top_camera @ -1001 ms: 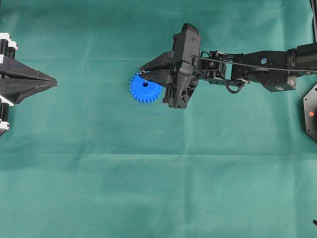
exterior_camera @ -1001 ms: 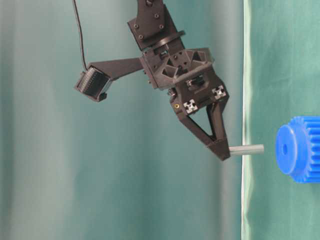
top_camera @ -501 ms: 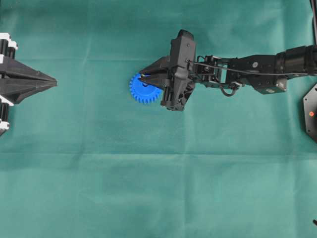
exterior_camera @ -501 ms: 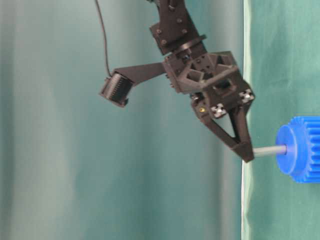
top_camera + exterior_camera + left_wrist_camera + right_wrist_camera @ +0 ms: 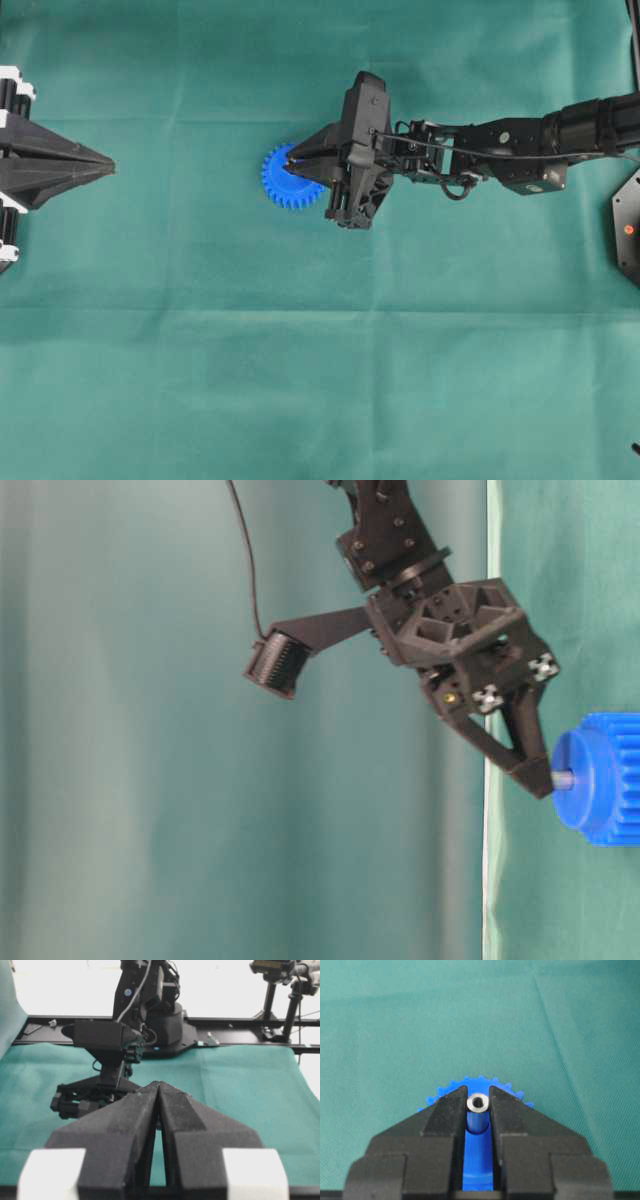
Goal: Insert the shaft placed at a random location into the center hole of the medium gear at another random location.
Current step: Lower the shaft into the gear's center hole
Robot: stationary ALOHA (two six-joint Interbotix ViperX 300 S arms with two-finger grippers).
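The blue medium gear [image 5: 283, 182] lies flat on the green cloth, left of the middle; its teeth also show in the table-level view [image 5: 610, 778] and behind the fingers in the right wrist view [image 5: 480, 1082]. My right gripper [image 5: 292, 167] [image 5: 551, 781] [image 5: 478, 1102] is shut on the silvery shaft [image 5: 478, 1102] [image 5: 563, 778], right above the gear's hub. Most of the shaft is sunk into the center hole, which it hides; only a short stub shows. My left gripper [image 5: 110, 165] [image 5: 158, 1085] rests shut and empty at the far left.
The right arm [image 5: 500, 150] stretches in from the right edge over the cloth. A black base [image 5: 628, 228] with a red light sits at the right edge. In the left wrist view a black frame rail [image 5: 240, 1035] crosses behind the table.
The right gripper has come down towards the gear with the shaft. The shaft went from hanging clear of the gear, to touching the hub, to mostly inside the hole.
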